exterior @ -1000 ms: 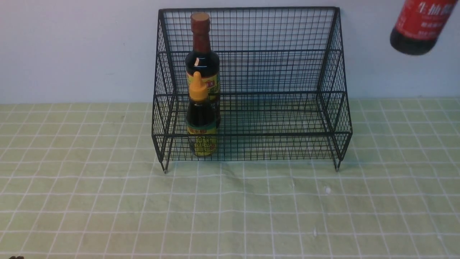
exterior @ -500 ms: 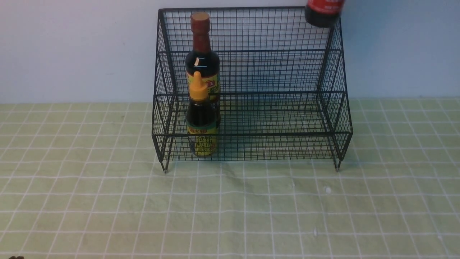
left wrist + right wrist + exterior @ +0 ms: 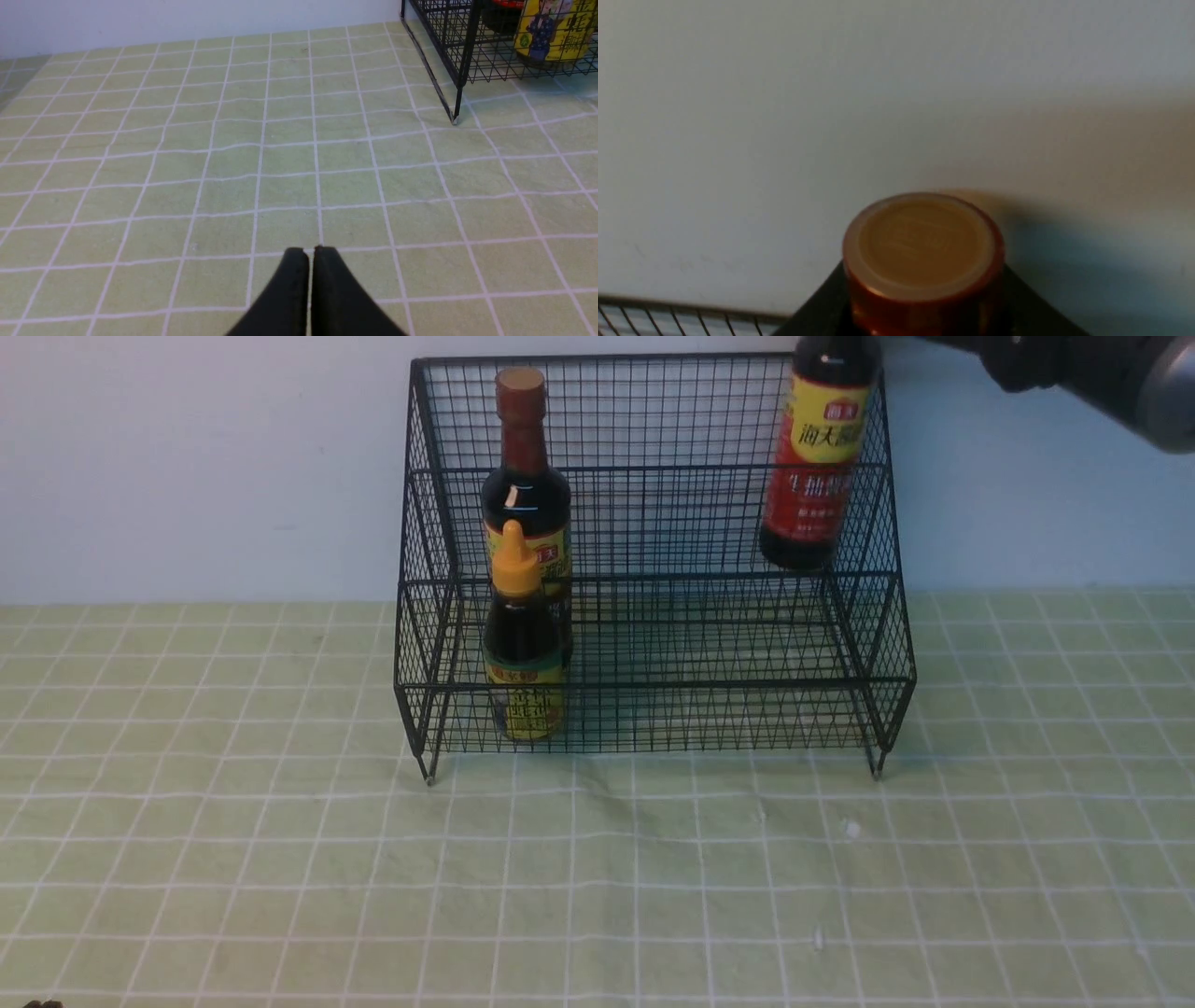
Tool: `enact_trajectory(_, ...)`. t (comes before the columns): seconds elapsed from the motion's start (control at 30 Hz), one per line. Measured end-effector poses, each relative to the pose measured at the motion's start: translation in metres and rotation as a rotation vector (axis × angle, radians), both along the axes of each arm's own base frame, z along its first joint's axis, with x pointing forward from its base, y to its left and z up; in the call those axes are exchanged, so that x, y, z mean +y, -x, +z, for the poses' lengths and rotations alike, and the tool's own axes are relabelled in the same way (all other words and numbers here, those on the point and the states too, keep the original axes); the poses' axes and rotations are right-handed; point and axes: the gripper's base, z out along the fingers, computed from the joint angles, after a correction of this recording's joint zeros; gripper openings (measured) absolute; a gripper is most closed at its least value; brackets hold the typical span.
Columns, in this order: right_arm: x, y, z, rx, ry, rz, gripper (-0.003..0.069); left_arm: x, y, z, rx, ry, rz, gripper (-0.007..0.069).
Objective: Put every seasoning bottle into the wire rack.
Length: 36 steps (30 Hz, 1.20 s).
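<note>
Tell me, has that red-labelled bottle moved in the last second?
Yes. The red-labelled bottle, gripped by the right gripper, has swung from outside the wire rack leftward and down; it now hangs upright inside its right end.

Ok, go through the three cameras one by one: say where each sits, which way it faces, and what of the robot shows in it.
Front view: between the arms, facing forward at the wire rack; the right arm shows at the top corner, carrying the red-label bottle.
Left wrist view: low over the cloth, looking along the shut left gripper toward the rack's corner.
Right wrist view: above that bottle's cap, facing the wall; dark fingers flank it.
Shared: front and left wrist both show the short yellow-label bottle.
</note>
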Motion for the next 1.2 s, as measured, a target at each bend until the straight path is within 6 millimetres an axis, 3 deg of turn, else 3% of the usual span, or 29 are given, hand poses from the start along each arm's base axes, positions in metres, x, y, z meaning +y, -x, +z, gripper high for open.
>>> enact_trajectory(0.13,-0.001,-0.001,-0.015,0.091,0.036,-0.007,0.0279,0.000,0.000,0.000,0.000,0.000,0.000,-0.0006)
enact_trajectory(0.47,0.000,0.003,-0.013,0.129,0.055,0.021,0.0300,0.000,0.000,0.000,0.000,0.000,0.000,-0.0006)
enact_trajectory(0.6,0.000,0.007,-0.002,0.127,0.029,0.022,0.0386,0.000,0.000,0.000,0.000,0.000,0.000,-0.0006)
enact_trajectory(0.7,-0.003,0.020,0.017,0.138,0.024,0.021,0.0447,0.000,0.000,0.000,0.000,0.000,0.000,-0.0006)
enact_trajectory(0.8,-0.005,0.030,0.032,0.141,0.024,0.020,0.0463,0.000,0.000,0.000,0.000,0.000,0.000,-0.0006)
enact_trajectory(0.93,-0.015,0.067,0.074,0.185,0.053,0.024,0.0459,0.000,0.000,0.000,0.000,0.000,0.000,-0.0006)
enact_trajectory(1.0,-0.017,0.079,0.084,0.205,0.066,0.030,0.0447,0.000,0.000,0.000,0.000,0.000,0.000,-0.0006)
enact_trajectory(1.07,-0.026,0.114,0.115,0.219,0.105,0.043,0.0372,0.000,0.000,0.000,0.000,0.000,0.000,-0.0006)
enact_trajectory(1.1,-0.027,0.120,0.120,0.221,0.105,0.048,0.0356,0.000,0.000,0.000,0.000,0.000,0.000,-0.0006)
enact_trajectory(1.2,-0.042,0.179,0.163,0.221,0.127,0.059,0.0168,0.000,0.000,0.000,0.000,0.000,0.000,-0.0006)
